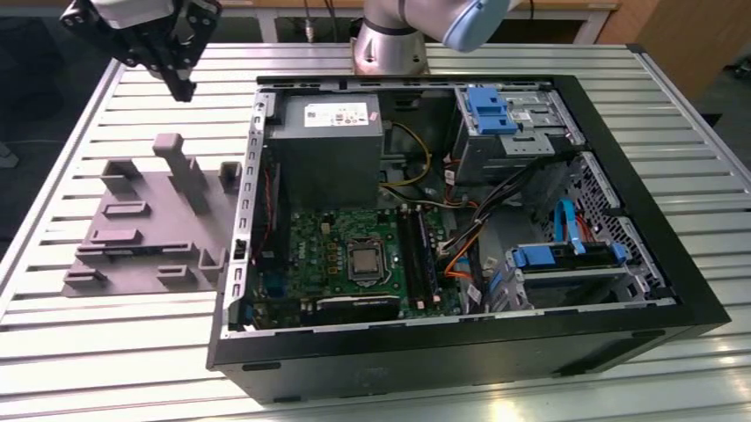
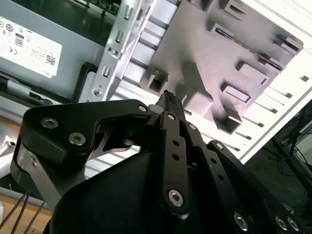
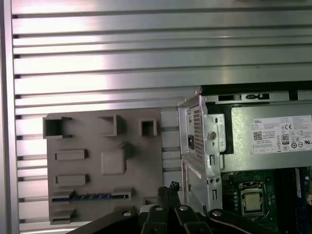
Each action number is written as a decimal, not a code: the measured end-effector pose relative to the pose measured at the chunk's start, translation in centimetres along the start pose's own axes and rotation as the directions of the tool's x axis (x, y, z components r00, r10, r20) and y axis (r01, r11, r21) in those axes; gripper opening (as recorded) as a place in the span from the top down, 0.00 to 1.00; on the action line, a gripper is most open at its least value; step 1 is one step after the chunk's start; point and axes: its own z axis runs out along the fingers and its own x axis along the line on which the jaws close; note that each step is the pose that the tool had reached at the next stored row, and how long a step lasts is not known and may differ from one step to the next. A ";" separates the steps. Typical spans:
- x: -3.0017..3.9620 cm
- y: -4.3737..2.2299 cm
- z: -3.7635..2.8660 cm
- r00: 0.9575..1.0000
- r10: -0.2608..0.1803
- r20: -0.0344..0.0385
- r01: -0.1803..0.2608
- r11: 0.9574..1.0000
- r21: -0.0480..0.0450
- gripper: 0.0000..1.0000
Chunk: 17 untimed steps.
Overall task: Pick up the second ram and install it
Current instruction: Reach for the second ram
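Observation:
The second ram [image 3: 90,196] shows in the first wrist view as a thin blue strip standing edge-up in a long slot of the grey holder block [image 3: 105,161]. The same holder block [image 1: 141,220] lies on the slatted table at the exterior view's left, beside the open computer case [image 1: 470,220]. My gripper [image 1: 185,86] hangs high above the table beyond the block's far end, well apart from the ram. Its fingers [image 2: 168,102] are pressed together with nothing between them, and the fingertips [image 3: 168,191] point toward the block's edge near the case.
Inside the case lie the green motherboard [image 1: 352,255] with its long black memory slots [image 1: 417,255], the grey power supply [image 1: 329,145], blue drive brackets [image 1: 493,110] and loose cables [image 1: 470,246]. The case wall [image 3: 195,146] stands right next to the holder block.

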 end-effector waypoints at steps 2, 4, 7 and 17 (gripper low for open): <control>0.90 -0.07 -0.02 1.000 0.000 0.002 0.000 1.000 0.000 0.89; 2.26 -0.17 -0.05 1.000 0.000 0.005 0.000 1.000 0.000 0.89; 3.61 -0.27 -0.03 1.000 0.000 0.008 0.000 1.000 -0.001 0.89; 5.16 -0.70 0.85 1.000 0.000 0.008 0.000 1.000 -0.001 0.89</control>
